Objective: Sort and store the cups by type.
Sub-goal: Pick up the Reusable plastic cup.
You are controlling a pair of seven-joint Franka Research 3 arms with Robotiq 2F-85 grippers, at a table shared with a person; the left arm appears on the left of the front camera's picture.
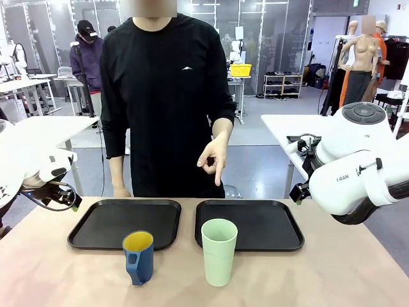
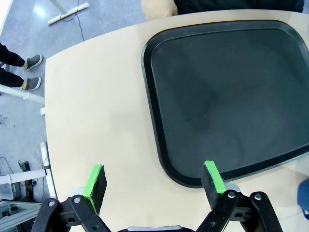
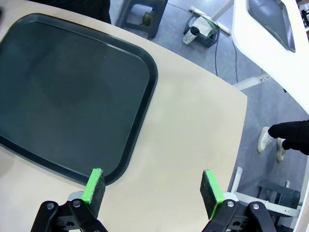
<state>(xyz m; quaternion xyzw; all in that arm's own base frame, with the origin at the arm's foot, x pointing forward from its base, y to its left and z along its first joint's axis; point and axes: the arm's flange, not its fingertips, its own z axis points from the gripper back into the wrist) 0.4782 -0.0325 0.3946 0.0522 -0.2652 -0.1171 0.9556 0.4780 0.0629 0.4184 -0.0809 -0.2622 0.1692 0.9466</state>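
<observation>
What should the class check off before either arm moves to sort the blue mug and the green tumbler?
1. The left gripper is open: ok.
2. The right gripper is open: ok.
3. The blue mug and the mint-green tumbler stand upright on the table, apart from each other: ok.
4. The left black tray and the right black tray hold nothing: ok.
5. The person's hand is away from the trays: not ok; it hangs at the far side near the right black tray, a finger pointing down.
6. Which tray each cup belongs on: cannot tell.
</observation>
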